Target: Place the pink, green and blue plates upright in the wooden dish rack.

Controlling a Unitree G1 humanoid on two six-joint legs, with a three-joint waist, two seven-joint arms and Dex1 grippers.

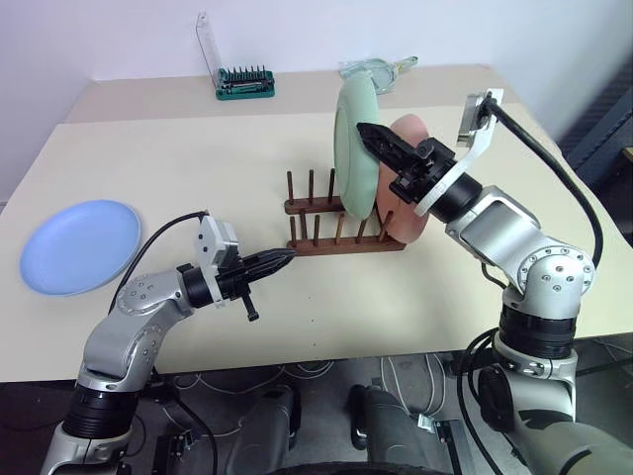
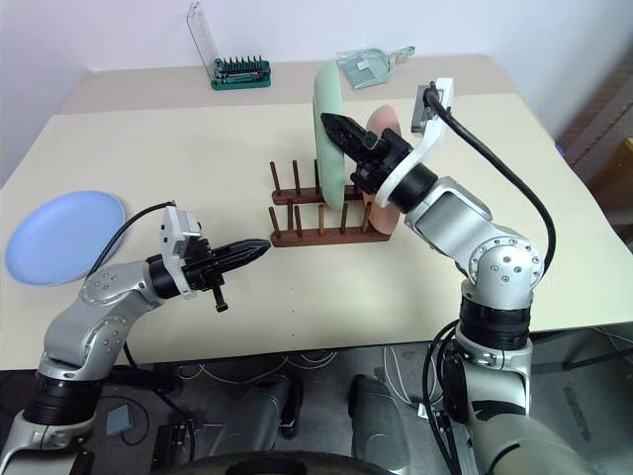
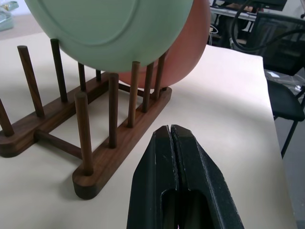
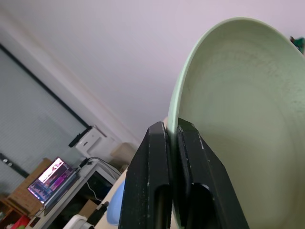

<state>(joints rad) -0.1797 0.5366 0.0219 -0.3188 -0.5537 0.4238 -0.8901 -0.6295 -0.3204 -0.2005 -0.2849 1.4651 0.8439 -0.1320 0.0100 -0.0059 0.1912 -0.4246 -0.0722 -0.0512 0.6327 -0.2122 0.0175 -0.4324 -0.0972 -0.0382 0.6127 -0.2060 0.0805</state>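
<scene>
Right gripper (image 1: 368, 136) has its fingers clamped on the green plate's (image 1: 353, 148) rim, plate on edge over the rack (image 1: 341, 230) – its lower edge down between the pegs, whether it rests on the rails cannot be told. Pink plate (image 1: 407, 188) stands upright in the rack just behind the green one, at the rack's right end. Left gripper (image 1: 282, 259) has its fingers pressed together, empty, hovering just off the rack's near left end. Blue plate (image 1: 79, 245) lies flat near the desk's left edge. Rack sits mid-desk. Bit holder (image 1: 244, 81) at the far edge.
</scene>
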